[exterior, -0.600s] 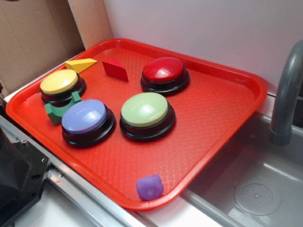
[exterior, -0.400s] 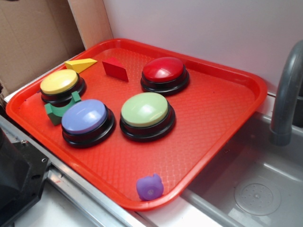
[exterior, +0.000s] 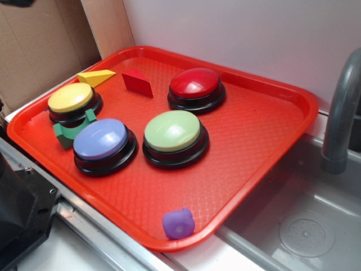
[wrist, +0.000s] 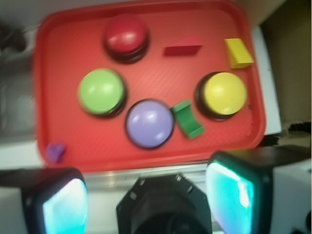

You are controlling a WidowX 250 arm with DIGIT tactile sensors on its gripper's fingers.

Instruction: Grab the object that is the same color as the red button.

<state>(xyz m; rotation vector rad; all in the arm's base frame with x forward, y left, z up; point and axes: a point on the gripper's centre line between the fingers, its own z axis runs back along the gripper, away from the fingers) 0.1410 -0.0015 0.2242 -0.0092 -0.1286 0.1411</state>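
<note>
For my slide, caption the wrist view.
Open gripper high above a red tray holding four dome buttons and small blocks.

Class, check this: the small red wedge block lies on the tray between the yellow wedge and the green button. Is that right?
Not quite. The red wedge block lies between the yellow wedge and the red button, not the green button. It does lie on the tray. The exterior view shows this.
</note>
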